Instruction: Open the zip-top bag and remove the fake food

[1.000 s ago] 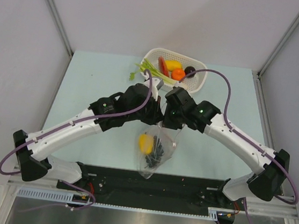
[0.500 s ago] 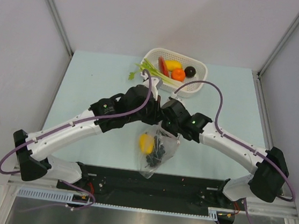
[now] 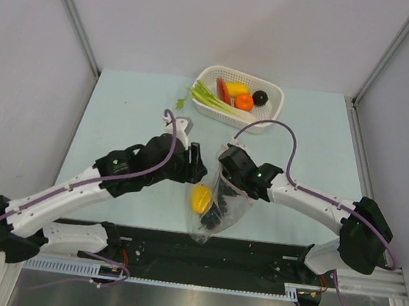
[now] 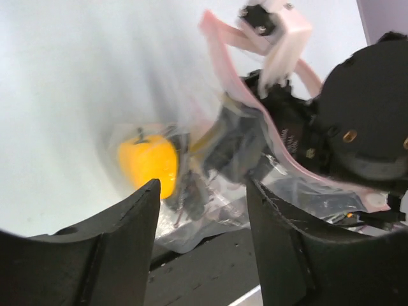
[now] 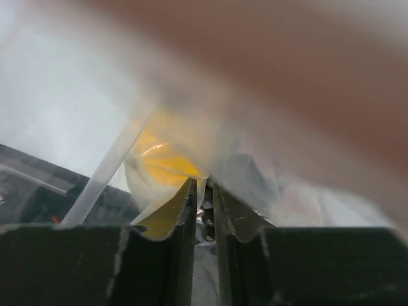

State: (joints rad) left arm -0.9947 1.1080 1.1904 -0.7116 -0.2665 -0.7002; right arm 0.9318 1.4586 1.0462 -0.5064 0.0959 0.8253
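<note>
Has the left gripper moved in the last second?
Yes. The left gripper has drawn back leftward, away from the white perforated basket, open and off the clear crinkly zip-top bag.

One basket [image 3: 271,115] at twelve o'clock holds five pieces: one stalk [image 3: 214,101], one red piece [image 3: 224,90], one lemon [image 3: 236,89], one orange [image 3: 244,101], one dark fruit [image 3: 259,97]. One bag [image 3: 233,209] at six o'clock holds two: one yellow piece [image 3: 200,197], one dark cluster [image 3: 214,213]. Two arms: left arm [image 3: 66,196], right arm [image 3: 310,200].
</note>
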